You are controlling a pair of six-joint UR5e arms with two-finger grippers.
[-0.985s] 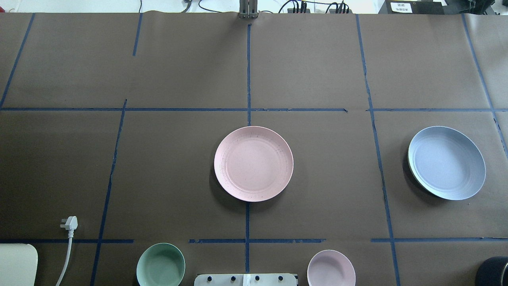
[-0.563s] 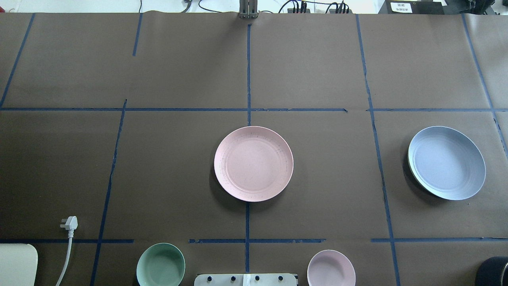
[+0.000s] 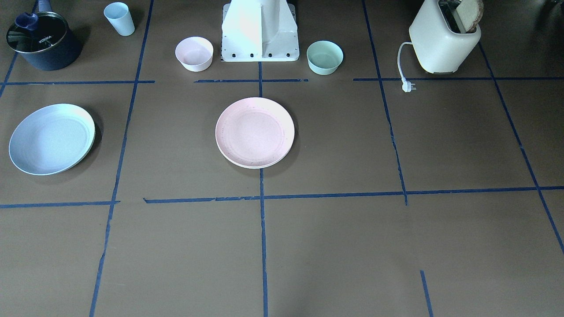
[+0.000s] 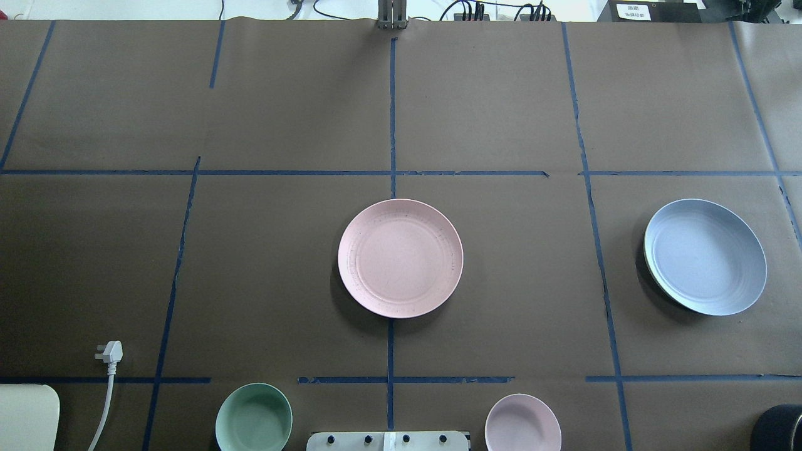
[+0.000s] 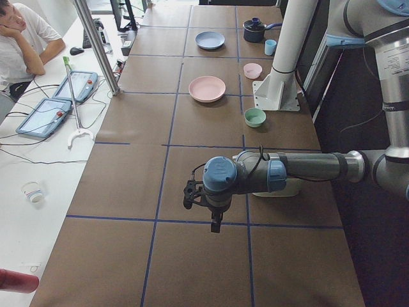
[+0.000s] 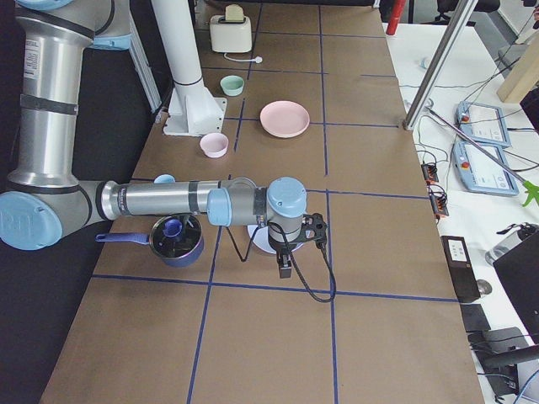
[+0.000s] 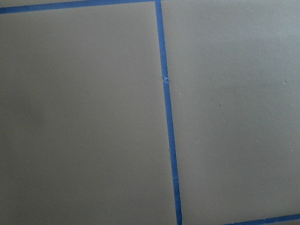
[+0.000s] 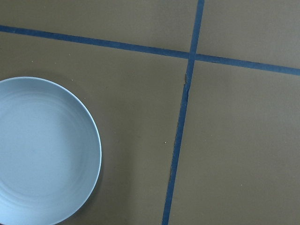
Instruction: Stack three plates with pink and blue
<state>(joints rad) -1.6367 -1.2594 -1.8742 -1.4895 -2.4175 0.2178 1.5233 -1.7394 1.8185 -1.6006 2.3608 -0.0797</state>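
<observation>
The pale speckled pink plate lies at the table's middle and also shows in the front view. The pale blue plate lies far to the right; it also shows in the right wrist view. A thin pale edge peeks out under the blue plate; I cannot tell if it is the cream-white plate. The left gripper hangs over bare table far from the plates. The right gripper hangs near the blue plate. Both show only in side views, so I cannot tell if they are open or shut.
A mint-green bowl and a small pink bowl flank the robot base. A toaster with a loose plug stands at the near left. A dark pot and a blue cup stand at the near right.
</observation>
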